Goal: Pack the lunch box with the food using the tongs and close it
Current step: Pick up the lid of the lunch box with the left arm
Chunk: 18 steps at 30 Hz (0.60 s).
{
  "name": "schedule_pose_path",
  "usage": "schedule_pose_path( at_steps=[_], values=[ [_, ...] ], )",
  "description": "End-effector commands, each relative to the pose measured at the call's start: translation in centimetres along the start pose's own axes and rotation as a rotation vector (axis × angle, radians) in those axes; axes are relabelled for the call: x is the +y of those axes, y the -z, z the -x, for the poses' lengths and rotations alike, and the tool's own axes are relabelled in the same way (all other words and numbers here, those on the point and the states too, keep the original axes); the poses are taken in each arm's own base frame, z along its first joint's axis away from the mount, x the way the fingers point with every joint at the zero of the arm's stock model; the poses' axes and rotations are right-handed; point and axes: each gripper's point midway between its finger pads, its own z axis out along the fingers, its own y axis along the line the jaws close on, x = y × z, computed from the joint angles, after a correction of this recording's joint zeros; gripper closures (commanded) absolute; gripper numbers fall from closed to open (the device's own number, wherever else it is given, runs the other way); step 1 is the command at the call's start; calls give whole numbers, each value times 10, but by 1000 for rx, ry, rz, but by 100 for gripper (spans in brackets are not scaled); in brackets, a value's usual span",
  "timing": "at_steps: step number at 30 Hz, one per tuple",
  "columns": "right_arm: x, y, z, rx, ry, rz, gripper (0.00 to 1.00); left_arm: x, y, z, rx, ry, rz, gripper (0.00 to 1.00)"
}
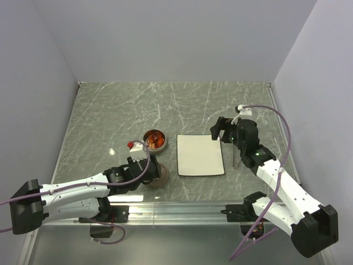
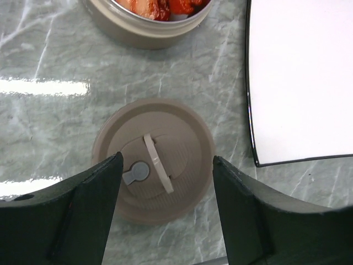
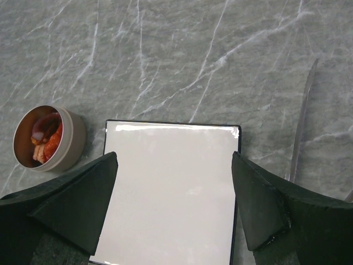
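Observation:
The lunch box is a small round tin standing open left of the white plate, with the orange-red food inside it. Its brownish lid lies flat on the table nearer me, its small handle on top. My left gripper hangs open right over the lid, one finger at each side of the rim; whether they touch it I cannot tell. The tongs lie on the table right of the plate. My right gripper is open and empty above the plate.
A white square plate with a dark rim lies bare between the two arms. The lunch box shows at the left of the right wrist view. Grey walls close in the marble table at the back and sides.

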Motion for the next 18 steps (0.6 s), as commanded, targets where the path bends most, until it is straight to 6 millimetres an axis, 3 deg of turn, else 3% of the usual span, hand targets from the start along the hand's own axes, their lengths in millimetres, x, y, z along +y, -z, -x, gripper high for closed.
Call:
schedule_pose_path(
  at_steps=[1,18],
  values=[
    [7,-1,7,-34,18,26,9,-8,-6,-2,27,-5,-47,28],
    [8,-4,3,-18,27,22,9,1,-14,-31,136,-44,-11,49]
  ],
)
